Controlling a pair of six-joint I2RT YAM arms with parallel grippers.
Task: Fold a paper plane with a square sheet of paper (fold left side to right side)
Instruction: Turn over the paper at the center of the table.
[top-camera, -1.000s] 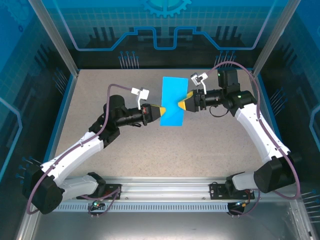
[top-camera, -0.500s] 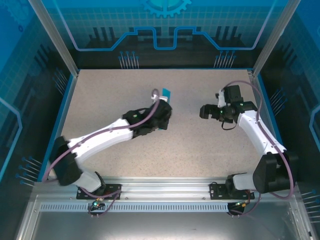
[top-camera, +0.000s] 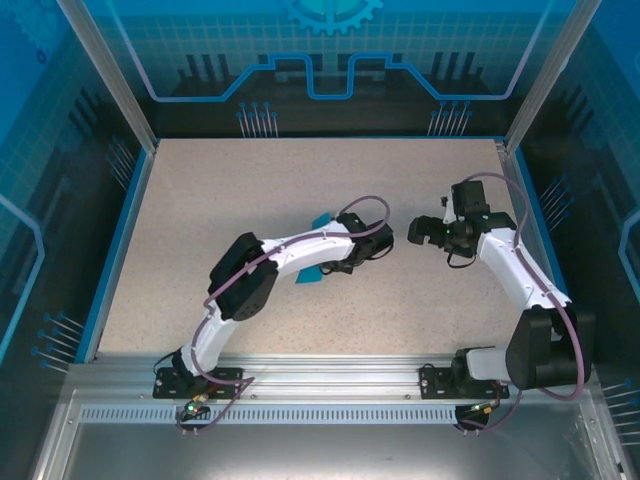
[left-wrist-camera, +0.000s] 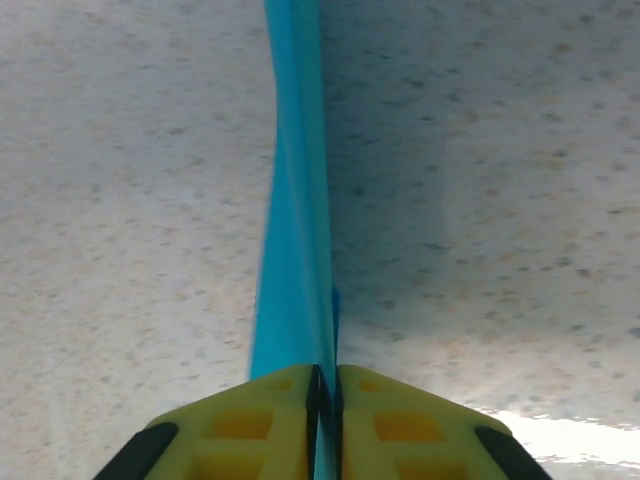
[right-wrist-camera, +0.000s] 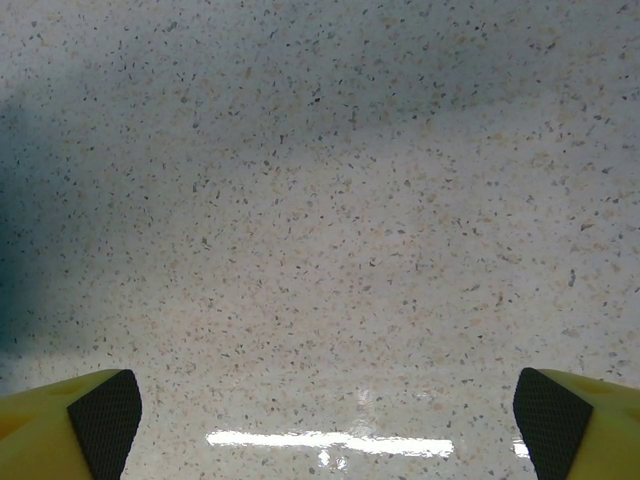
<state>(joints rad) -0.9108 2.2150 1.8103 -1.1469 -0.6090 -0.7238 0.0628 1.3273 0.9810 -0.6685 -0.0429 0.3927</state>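
The square sheet of paper (left-wrist-camera: 295, 230) is teal-blue and runs edge-on away from my left gripper (left-wrist-camera: 325, 378), whose yellow fingers (left-wrist-camera: 255, 420) are shut on its near edge. From above, my left arm (top-camera: 300, 248) lies across the middle of the table. Small pieces of the paper (top-camera: 309, 275) show beside and under the arm, and the rest is hidden. My right gripper (top-camera: 413, 230) hovers just right of the left wrist. It is open, with nothing but bare table between its fingertips (right-wrist-camera: 100, 415). No paper plane shape can be made out.
The speckled beige tabletop (top-camera: 200, 200) is bounded by a dark blue border strip (top-camera: 118, 250) and clear enclosure walls. An aluminium rail (top-camera: 330, 375) carrying the arm bases runs along the near edge.
A second ago both grippers held the flat sheet. The right gripper has let go and pulled back to the right. The left arm has come down with the paper.
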